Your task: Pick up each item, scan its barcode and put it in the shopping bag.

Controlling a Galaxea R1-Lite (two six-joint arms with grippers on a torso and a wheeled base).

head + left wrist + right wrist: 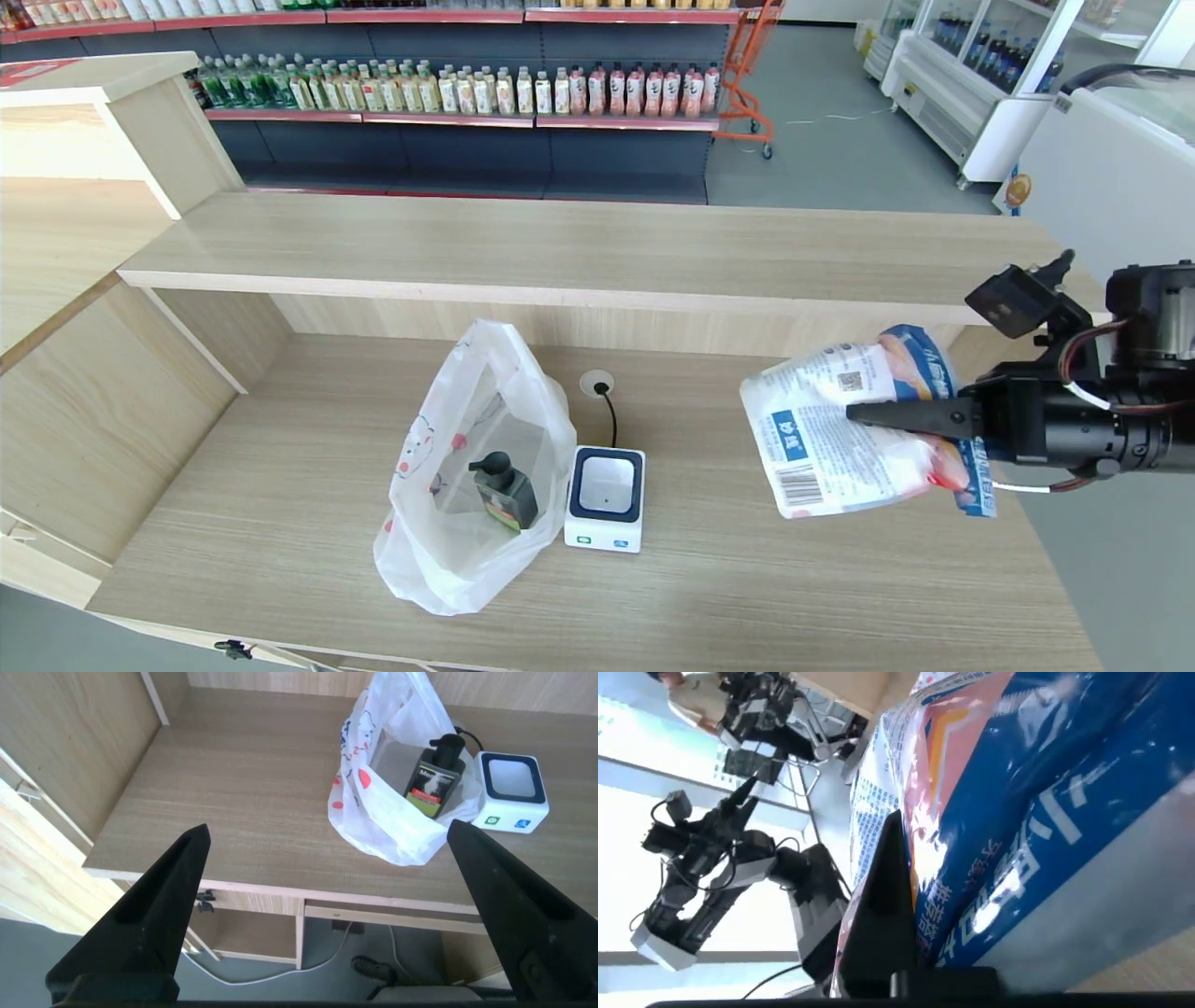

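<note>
Left wrist view first: the left claw point(329, 833) is released, both fingers spread wide with nothing between them, hanging out past the near edge of the wooden counter point(234, 803). From there you look across at the shopping bag, the bottle in it and the scanner beside it. On to the head view, going across. The white shopping bag point(467, 551) stands on the counter a little left of the middle with its mouth open, and a dark pump bottle point(509, 495) sits inside it, tilted a bit. Pressed right up against the bag's right side is the small white scanner point(605, 499), window facing up. A black cable point(609, 415) runs from the back of it to a round hole point(597, 382) in the countertop. Well over to the right, nowhere near the scanner, the snack packet point(822, 448) is up in the air over the right part of the counter. Its white printed side faces the camera and its barcode point(801, 485) is at the lower corner. The right claw point(864, 412) is clenched on that packet, one black finger lying across the front; the other finger is behind the packet, so I can't see it. Behind the counter's raised ledge point(560, 243) there are shelves point(467, 89) lined with drink bottles, then an orange cart point(752, 65), then freezers point(980, 84) at the far right.
</note>
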